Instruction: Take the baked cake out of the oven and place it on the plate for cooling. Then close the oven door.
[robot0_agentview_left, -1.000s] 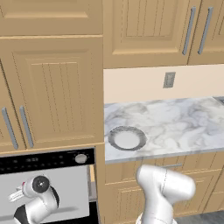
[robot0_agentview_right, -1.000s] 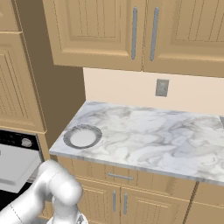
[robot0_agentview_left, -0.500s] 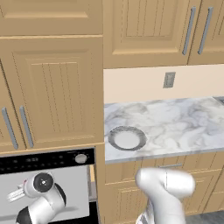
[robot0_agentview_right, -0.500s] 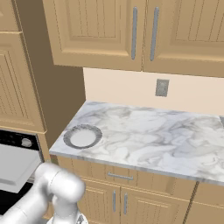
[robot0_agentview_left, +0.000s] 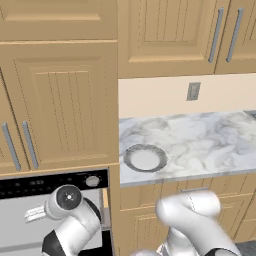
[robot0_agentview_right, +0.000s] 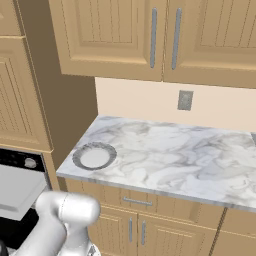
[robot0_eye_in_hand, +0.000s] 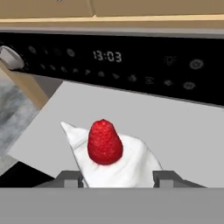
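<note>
1. The baked cake (robot0_eye_in_hand: 114, 158) — a pale wedge with a red berry on top — sat between the two fingers (robot0_eye_in_hand: 70, 178), its wide end down at the fingertips and its point aimed up and left, towards the oven (robot0_eye_in_hand: 131, 61) control panel.

2. The fingers stood part-way closed, one on each flank of the wedge. Whether the pads had made contact could not be told; the wedge edges ran right up to both tips.

3. The gripper (robot0_eye_in_hand: 116, 179) was low, in front of the oven, below the panel with its silver knob (robot0_agentview_left: 92, 180). The oven door (robot0_agentview_right: 17, 190) hung open with its grey inner face showing behind the cake.

4. The plate (robot0_agentview_left: 145, 158) lay on the marble tabletop (robot0_agentview_left: 200, 145), up and to the right of the oven, near the tabletop's front left corner.

5. Judgement — the step in hand appeared to be securing or carrying the cake. To do it well:
   - squeeze gently on the flanks; the wedge looks soft and the berry could topple;
   - keep the hand level while rising past the panel and the tabletop edge;
   - come down over the white centre of the plate, not its grey rim, before letting go.

6. The door remained to be shut afterwards.
</note>
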